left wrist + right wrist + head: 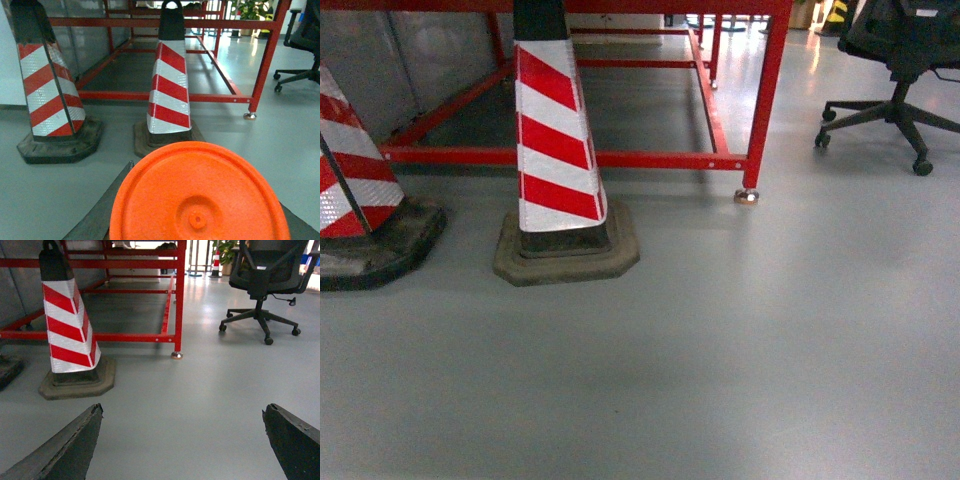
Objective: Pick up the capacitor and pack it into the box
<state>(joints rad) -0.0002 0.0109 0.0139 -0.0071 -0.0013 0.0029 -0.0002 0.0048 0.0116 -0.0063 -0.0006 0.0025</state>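
A: A grey, glossy floor (740, 350) is seen across all three views, light reflected off it far back. A red metal frame (620, 158) is stood on it, one leg ending in a small metal foot (747, 196).

B: Two red-and-white striped cones (558, 140) on dark bases are set before the frame; a black office chair (900, 50) is parked to the right. No writing or brand can be read anywhere.

A: From the left wrist, an orange disc (199, 197) is held between the left gripper (195, 210) fingers (102, 205), clamped from both sides; a potted plant (250, 10) is caught far back. Neither appears in the head view.

B: From the right wrist, the right gripper (185, 440) is spread wide, nothing between its fingers (65, 445). A small distant cone (216, 260) is picked up there alone.

A: The pink box is not seen in any view; the capacitor is the orange disc.
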